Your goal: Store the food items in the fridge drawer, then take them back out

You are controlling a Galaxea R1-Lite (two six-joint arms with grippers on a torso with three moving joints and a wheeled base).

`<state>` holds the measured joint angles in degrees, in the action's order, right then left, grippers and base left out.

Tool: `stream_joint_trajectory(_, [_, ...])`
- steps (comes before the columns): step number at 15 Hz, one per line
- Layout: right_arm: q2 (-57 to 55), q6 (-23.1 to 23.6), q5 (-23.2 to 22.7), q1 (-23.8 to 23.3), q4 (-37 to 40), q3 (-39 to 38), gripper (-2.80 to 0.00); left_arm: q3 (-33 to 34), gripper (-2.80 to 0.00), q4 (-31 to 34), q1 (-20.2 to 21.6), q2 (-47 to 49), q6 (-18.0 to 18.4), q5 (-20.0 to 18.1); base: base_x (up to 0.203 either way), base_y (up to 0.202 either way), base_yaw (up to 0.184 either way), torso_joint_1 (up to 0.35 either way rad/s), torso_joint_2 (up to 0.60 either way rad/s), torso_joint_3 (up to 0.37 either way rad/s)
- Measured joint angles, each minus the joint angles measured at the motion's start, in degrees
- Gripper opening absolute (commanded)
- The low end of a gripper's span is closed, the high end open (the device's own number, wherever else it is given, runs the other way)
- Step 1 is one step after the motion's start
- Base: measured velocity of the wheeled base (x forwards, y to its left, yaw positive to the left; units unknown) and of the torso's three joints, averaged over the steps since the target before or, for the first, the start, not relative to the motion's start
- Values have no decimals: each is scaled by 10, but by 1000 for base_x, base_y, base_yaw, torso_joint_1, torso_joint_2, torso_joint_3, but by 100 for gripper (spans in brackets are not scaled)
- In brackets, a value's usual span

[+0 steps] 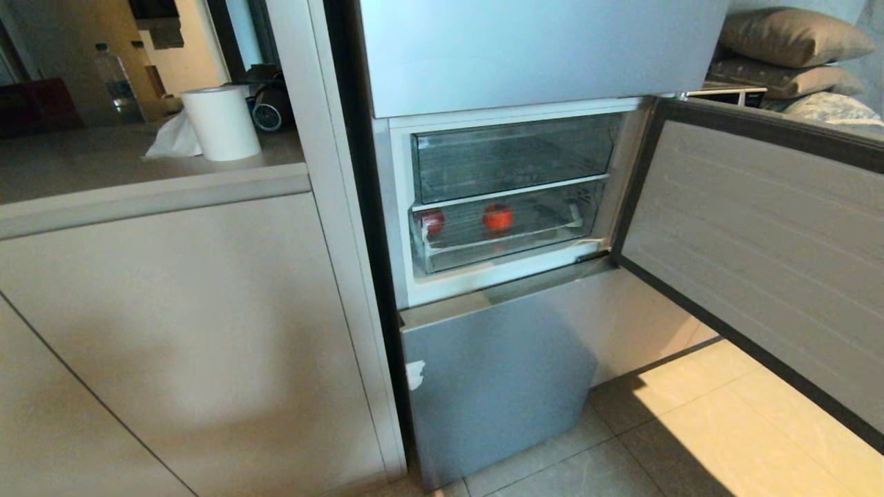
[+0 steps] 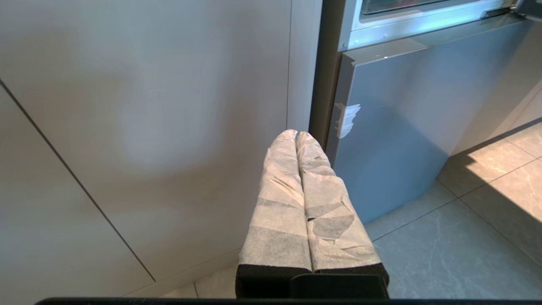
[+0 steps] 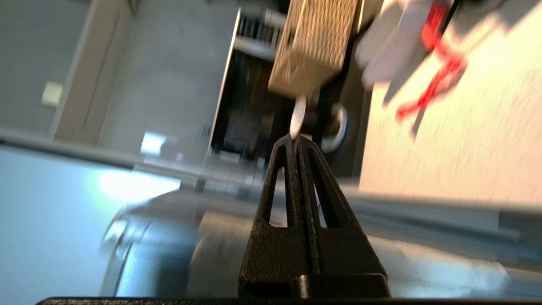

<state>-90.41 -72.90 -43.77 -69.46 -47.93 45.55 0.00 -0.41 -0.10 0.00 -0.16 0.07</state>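
The right claw (image 3: 296, 142) had its black fingers pressed together on nothing, and pointed at a blurred jumble away from the fridge; what lay beyond its tips could not be made out. It did not show in the head view. The left claw (image 2: 296, 135), its fingers wrapped in pale cloth, was likewise pressed together and empty, hanging low near the cabinet front (image 2: 148, 127) just beside the lower door (image 2: 402, 127).

Out from there, the middle door (image 1: 760, 241) stood swung wide to the right. Behind it sat two clear drawers, one above the other. The upper drawer (image 1: 514, 155) looked empty. The lower drawer (image 1: 507, 228), the shallower one with a white front edge, looked pushed in and held both fruits. The red fruit (image 1: 433, 221) lay hard against the drawer's left end; the orange fruit (image 1: 498, 217) sat near the middle, well apart from it. Both were small, round and smooth, seen through the clear front.

By my reading, the storing half was done: the food was inside and no claw held anything. Left to do was opening the drawer and lifting each fruit back out.
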Motion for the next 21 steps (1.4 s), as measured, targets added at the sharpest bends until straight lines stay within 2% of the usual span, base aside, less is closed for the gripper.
stream_joint_trajectory(3, [48, -13, -25, 0, -6, -9, -280, 0, -280, 0, 0, 0, 0, 0, 0, 0, 0, 0, 0, 0])
stream_joint_trajectory(6, [86, -89, -25, -8, -25, 59, -280, 0, -280, 0, 0, 0, 0, 0, 0, 0, 0, 0, 0, 0])
stream_joint_trajectory(7, [90, -113, -18, -23, -28, 83, -280, 0, -280, 0, 0, 0, 0, 0, 0, 0, 0, 0, 0, 0])
stream_joint_trajectory(9, [82, -104, 20, -46, -29, 108, -280, 0, -280, 0, 0, 0, 0, 0, 0, 0, 0, 0, 0, 0])
stream_joint_trajectory(11, [58, -34, 77, -54, -27, 110, -280, 0, -280, 0, 0, 0, 0, 0, 0, 0, 0, 0, 0, 0])
stream_joint_trajectory(13, [29, 67, 149, -42, -21, 82, -280, 0, -280, 0, 0, 0, 0, 0, 0, 0, 0, 0, 0, 0])
stream_joint_trajectory(16, [-3, 184, 226, 38, -24, 13, -280, 0, -280, 0, 0, 0, 0, 0, 0, 0, 0, 0, 0, 0])
stream_joint_trajectory(21, [-8, 273, 263, 199, -48, -76, -280, 0, -280, 0, 0, 0, 0, 0, 0, 0, 0, 0, 0, 0])
